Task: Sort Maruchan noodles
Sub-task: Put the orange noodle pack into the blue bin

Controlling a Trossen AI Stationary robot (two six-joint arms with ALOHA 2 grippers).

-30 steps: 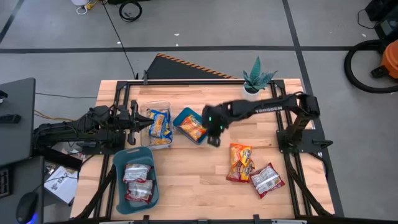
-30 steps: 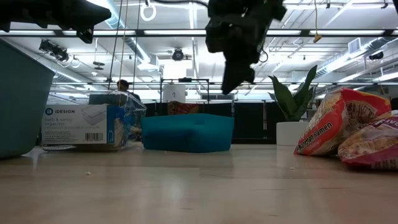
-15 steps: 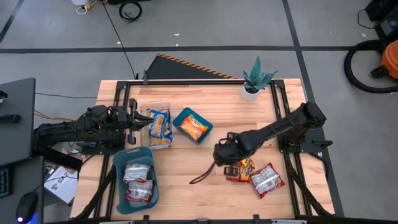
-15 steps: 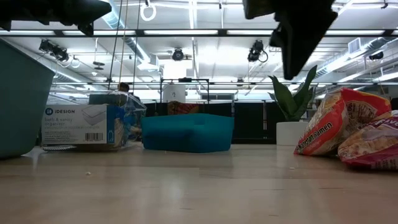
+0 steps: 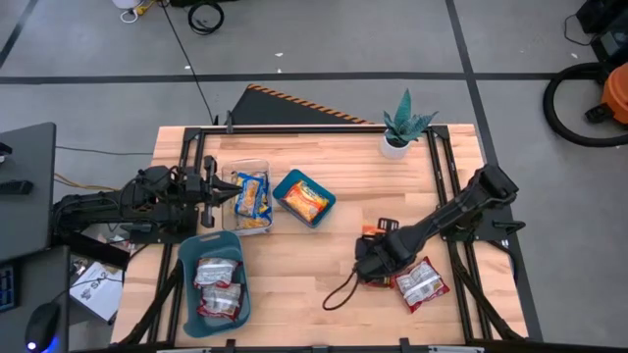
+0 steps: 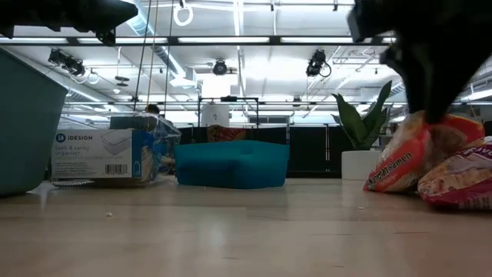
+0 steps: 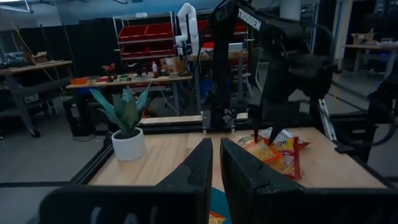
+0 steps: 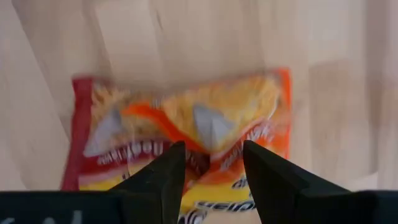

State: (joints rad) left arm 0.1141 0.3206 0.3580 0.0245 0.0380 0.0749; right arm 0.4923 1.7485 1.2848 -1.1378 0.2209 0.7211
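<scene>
under the right gripper (image 5: 371, 265) most of the orange noodle packet (image 8: 186, 134) is hidden from above by the arm, with only an orange corner poking out beside the wrist. from table height the gripper's dark bulk is cut off at the top and covers part of that packet (image 6: 407, 158). its fingers (image 8: 165, 177) stand a little apart, straddling the packet's printed face just below them; whether they touch it i cannot tell, and they hold nothing. just beside the gripper, on the side away from the bins, lies a red-and-silver packet (image 5: 421, 282). well off toward the other arm sit a small teal bin (image 5: 319, 214) with an orange packet, a clear container (image 5: 257, 165) with yellow-and-blue ones, and a larger teal bin (image 5: 183, 275) with red-and-silver ones. the left gripper (image 7: 214, 165) hangs by the clear container, fingers a narrow gap apart, empty.
</scene>
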